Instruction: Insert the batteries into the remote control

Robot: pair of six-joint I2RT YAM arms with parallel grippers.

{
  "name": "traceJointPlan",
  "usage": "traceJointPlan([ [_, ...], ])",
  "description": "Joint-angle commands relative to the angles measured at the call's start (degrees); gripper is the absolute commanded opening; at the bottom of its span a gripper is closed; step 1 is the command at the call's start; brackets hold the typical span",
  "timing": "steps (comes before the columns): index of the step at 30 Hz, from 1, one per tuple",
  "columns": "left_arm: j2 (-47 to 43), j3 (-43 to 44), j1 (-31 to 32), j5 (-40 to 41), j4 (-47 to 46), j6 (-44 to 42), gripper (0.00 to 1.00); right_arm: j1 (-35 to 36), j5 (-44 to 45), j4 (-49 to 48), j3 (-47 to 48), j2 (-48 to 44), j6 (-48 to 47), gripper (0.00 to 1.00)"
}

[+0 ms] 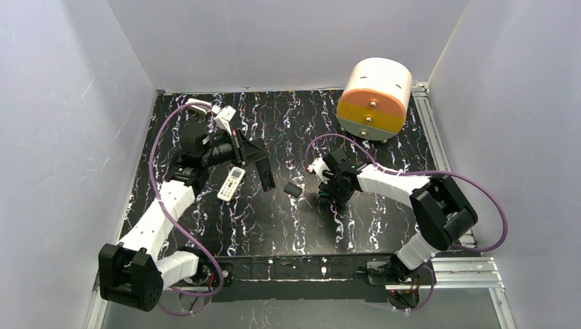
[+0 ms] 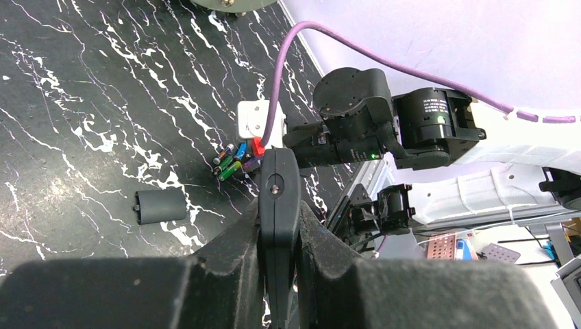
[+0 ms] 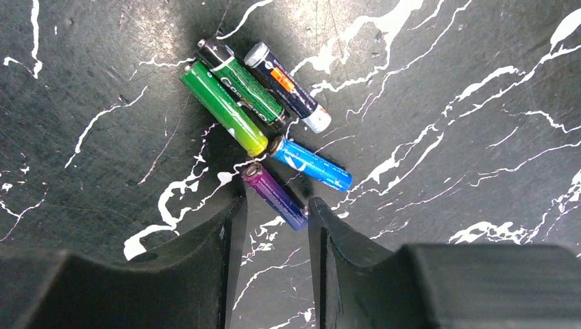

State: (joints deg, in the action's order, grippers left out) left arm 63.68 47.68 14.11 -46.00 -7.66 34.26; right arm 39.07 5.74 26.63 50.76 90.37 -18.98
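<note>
The white remote control [image 1: 231, 184] lies flat on the black marbled table, just left of my left gripper [image 1: 264, 168]. That gripper [image 2: 279, 219] is shut on a long flat black strip [image 2: 278, 199] that sticks out past its fingertips. Several batteries [image 3: 264, 113], green, blue, purple and dark, lie in a loose cluster [image 2: 229, 164]. My right gripper [image 3: 274, 205] hangs low over them, jaws apart. The near end of the purple battery [image 3: 275, 195] lies between its fingertips, touching neither that I can see. In the top view the right gripper [image 1: 326, 190] hides the batteries.
A small black curved cover [image 1: 292, 190] lies on the table between the two grippers [image 2: 161, 205]. A cream and orange drum [image 1: 375, 96] stands at the back right. White walls close in the table on three sides.
</note>
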Motion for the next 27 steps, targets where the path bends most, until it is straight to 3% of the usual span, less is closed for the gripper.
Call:
traceJointPlan([
  [1,0.47,2.49,0.28,-1.98,-0.95,0.19,0.0,0.06,-1.2,-1.25,-1.19,1.52,-1.58,0.45],
  [14,-0.34,1.49,0.28,-1.97,-0.95,-0.07,0.0,0.22,-7.05,1.82,-0.14,2.09,-1.93,0.34],
  [21,-0.56,1.49,0.31,-1.93,-0.95,-0.16,0.0,0.48,-6.43,3.25,0.92,4.42,-2.38,0.17],
  [27,-1.46,0.64,0.31,-1.32,-0.95,-0.25,0.0,0.87,-8.55,3.86,2.15,1.79,-1.41,0.13],
])
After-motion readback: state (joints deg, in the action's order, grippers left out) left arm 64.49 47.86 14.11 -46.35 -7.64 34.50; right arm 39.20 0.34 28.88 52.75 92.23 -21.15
